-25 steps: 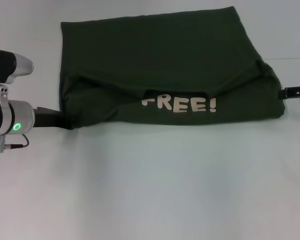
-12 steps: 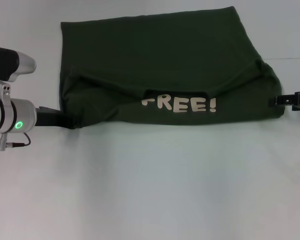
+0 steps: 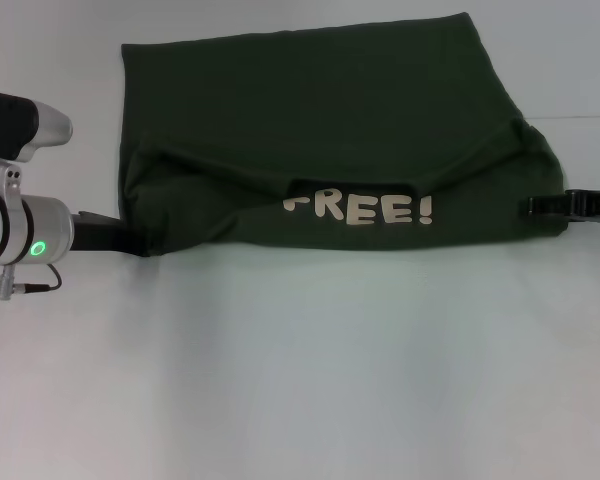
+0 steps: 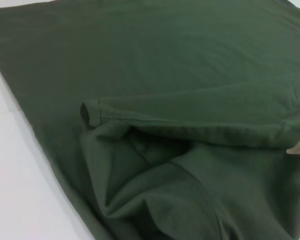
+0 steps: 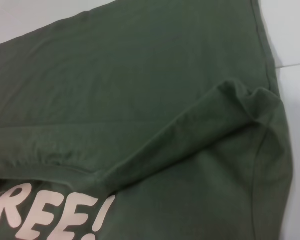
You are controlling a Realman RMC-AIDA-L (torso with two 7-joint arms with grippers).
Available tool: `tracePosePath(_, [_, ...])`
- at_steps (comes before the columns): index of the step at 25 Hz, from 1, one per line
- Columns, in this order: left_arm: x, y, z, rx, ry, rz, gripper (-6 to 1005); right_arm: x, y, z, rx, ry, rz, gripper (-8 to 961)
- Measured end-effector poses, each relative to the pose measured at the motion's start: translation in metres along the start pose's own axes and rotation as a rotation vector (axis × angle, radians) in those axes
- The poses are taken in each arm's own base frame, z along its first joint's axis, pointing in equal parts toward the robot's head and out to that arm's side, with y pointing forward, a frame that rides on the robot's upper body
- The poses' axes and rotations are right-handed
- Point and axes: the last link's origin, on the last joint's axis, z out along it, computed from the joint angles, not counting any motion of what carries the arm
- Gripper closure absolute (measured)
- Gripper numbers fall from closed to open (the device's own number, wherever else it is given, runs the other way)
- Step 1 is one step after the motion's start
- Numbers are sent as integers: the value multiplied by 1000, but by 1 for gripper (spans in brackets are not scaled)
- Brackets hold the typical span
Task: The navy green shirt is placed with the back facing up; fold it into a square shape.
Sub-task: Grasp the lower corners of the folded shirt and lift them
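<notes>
At the bench's left edge the left hand (image 3: 130,240) reached in to the near-left corner of the large dark olive-green cotton T-shirt (image 3: 310,110); whether it was apart or together could not be told. The shirt lay across the far half of the white bench (image 3: 300,380), its near part doubled over so the cream "FREE!" lettering (image 3: 360,208) showed. Soft and limp, it would likely sag and bunch, so doubled corners looked the best places to pinch. At the right edge the right hand (image 3: 536,206) met the shirt's near-right corner, grip likewise unreadable.
</notes>
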Motion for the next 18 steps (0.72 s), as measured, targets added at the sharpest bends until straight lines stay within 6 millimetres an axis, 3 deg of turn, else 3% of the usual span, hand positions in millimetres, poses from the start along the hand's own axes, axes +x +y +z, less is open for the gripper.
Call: tracePosePath(18, [1,0,0,0,1,2,969,4,9,16,24,-19,-19,28])
